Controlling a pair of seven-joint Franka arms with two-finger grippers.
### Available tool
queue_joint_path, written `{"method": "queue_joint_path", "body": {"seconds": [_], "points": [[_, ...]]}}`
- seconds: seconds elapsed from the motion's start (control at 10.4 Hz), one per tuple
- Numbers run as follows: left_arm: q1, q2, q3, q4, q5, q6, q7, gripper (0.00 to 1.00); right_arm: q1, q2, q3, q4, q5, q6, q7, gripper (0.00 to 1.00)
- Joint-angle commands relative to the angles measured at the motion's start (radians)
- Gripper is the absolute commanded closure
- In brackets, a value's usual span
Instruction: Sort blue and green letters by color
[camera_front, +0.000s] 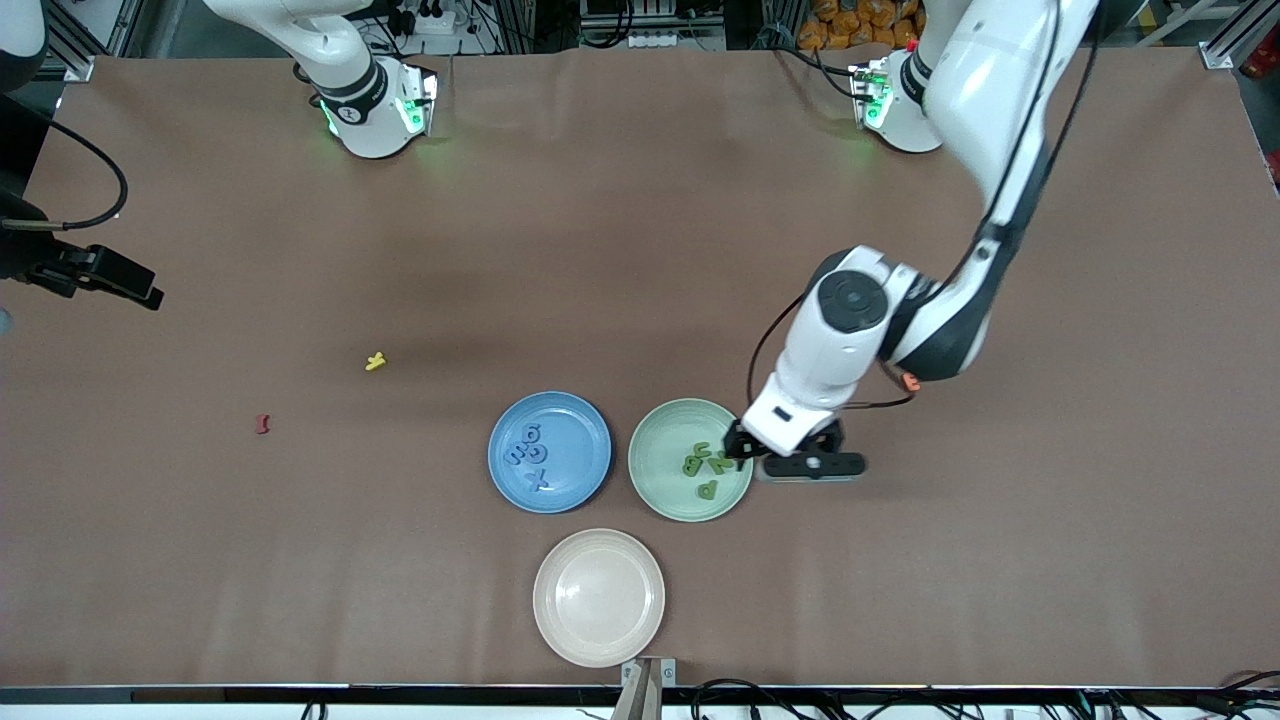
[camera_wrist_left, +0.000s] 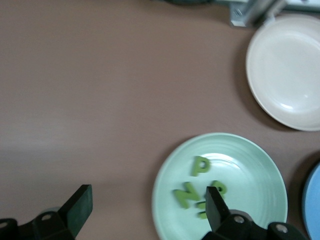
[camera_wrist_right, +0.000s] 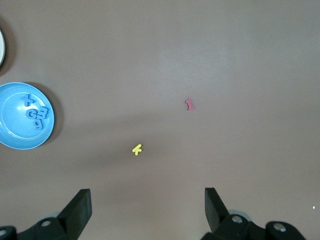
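Four blue letters (camera_front: 531, 456) lie flat clustered in the blue plate (camera_front: 590, 432); four green letters (camera_front: 706, 464) lie flat in the green plate (camera_front: 652, 470), toward its three o'clock edge.

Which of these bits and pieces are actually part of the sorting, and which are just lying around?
Part of the job:
- blue letters, in the blue plate
- green letters, in the green plate
- left gripper, open over the green plate's edge

Just lying about:
- yellow letter
- dark red letter
- cream plate, nothing in it
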Motion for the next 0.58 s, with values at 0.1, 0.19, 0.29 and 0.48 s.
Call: {"method": "queue_joint_path", "body": {"seconds": [0.1,0.19,0.29,0.48], "points": [[0.108,-0.27,0.001,-0.034,0.026,-0.297,0.003,0.0,-0.002,-0.014,-0.001,-0.007,0.008,0.004,0.014,0.0],[0.139,-0.315,-0.005,-0.029,0.016,-0.344,0.032,0.0,-0.005,-0.014,0.001,-0.007,0.008,0.004,0.007,0.0],[0.157,-0.361,-0.006,-0.027,0.006,-0.409,0.043,0.0,-0.008,-0.015,0.007,-0.007,0.008,0.004,0.002,0.0],[0.206,-0.424,-0.002,-0.02,-0.033,-0.543,0.146,0.0,-0.071,-0.017,0.054,0.004,0.013,0.002,-0.042,0.0]]}}
